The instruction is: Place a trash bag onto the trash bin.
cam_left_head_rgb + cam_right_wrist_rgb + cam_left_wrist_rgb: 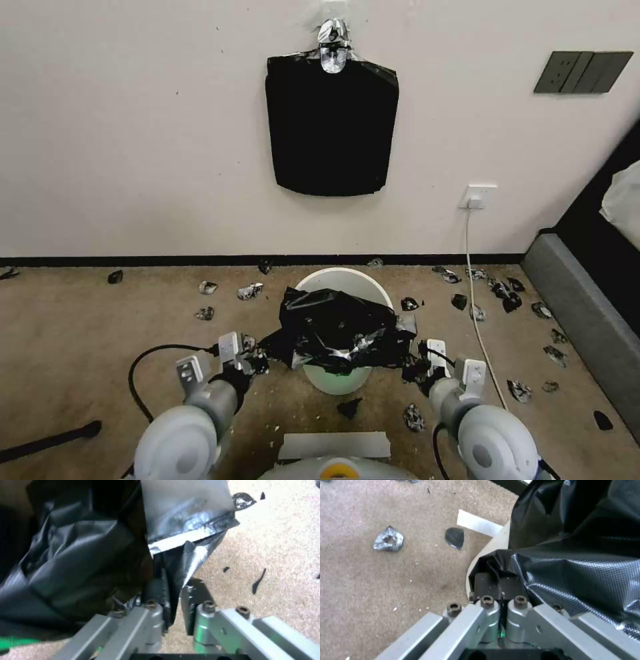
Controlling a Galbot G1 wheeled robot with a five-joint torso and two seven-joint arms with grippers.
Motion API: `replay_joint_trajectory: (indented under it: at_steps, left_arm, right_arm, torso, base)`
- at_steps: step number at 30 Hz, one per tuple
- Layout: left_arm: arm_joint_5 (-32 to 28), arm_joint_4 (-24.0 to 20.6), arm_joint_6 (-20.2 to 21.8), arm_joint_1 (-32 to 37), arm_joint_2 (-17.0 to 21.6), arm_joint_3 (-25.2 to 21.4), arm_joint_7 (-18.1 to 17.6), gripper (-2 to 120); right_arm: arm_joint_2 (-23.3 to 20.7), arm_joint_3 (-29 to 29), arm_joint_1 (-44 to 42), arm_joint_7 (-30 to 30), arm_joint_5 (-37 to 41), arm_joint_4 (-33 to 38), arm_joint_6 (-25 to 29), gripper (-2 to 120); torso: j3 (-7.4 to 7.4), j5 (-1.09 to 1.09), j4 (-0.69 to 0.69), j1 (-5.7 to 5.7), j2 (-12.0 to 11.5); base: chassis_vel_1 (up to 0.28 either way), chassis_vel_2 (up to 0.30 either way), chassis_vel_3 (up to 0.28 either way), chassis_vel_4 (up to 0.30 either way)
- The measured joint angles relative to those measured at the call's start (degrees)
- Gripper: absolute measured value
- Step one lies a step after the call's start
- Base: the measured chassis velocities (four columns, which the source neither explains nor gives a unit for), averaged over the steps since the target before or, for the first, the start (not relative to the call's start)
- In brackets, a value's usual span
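Carpet w/ scraps; trash bag over trash bin.

The tan carpeted floor carried the round white trash bin, which stood close to the black baseboard. Small black and silvery plastic scraps lay strewn around it — most thickly on the robot's right, beside a white cable trailing across the carpet. A pale flat strip lay nearest the robot — a black cable curved at its left.
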Motion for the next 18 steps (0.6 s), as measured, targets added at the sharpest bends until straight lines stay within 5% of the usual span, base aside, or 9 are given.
replay_joint_trajectory:
  at_steps: [7, 18]
  left_arm:
    - [0.35, -0.92, 2.37, 1.05, -0.34, -1.16, -0.85, 19]
    - [1.8, -3.91, 5.44, 3.54, 0.26, -4.12, 1.6, 64]
  right_arm:
    - [-0.37, 0.53, -2.07, 0.07, -0.85, 1.65, 0.77, 38]
    - [-0.53, 0.86, -3.92, 0.41, -1.86, 3.45, 0.95, 82]
  torso:
    - [0.0, 0.0, 0.0, 0.0, 0.0]
    - [0.0, 0.0, 0.0, 0.0, 0.0]
  base:
    - [0.0, 0.0, 0.0, 0.0]
    - [0.0, 0.0, 0.0, 0.0]
